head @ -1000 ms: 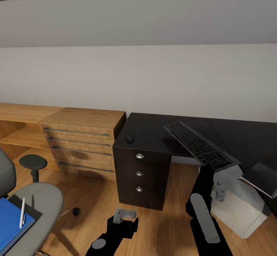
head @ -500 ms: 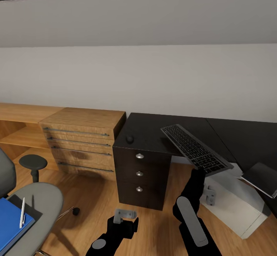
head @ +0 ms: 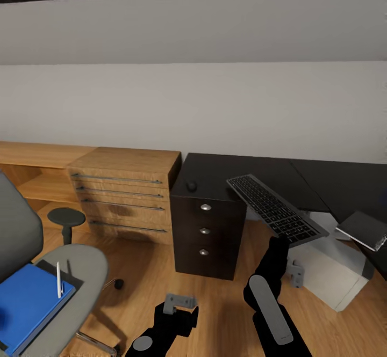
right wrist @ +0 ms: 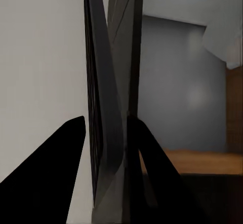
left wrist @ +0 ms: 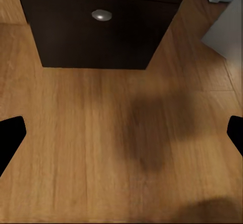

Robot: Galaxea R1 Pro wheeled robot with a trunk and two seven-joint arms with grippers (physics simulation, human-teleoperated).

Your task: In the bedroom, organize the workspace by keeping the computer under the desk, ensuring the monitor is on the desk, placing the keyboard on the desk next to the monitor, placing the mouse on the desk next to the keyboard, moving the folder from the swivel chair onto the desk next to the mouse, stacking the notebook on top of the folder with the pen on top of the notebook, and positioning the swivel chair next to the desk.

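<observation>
Scanning from the left, we see the bright blue flat folder (head: 29,300) on the grey padded swivel chair (head: 80,271), a thin whitish pen (head: 59,279) on top. Our left gripper (head: 179,303) hangs open above the wooden floor. Our right gripper (right wrist: 109,148) clamps the slim black keyboard (head: 275,209) by its near edge, tilted above the black desk (head: 226,172). It looks light and stiff; we judge that edge grip adequate.

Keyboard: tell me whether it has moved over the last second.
Yes. Held in the right gripper, the keyboard has shifted left, closer to the mouse on the desk; the camera moved too.
</observation>
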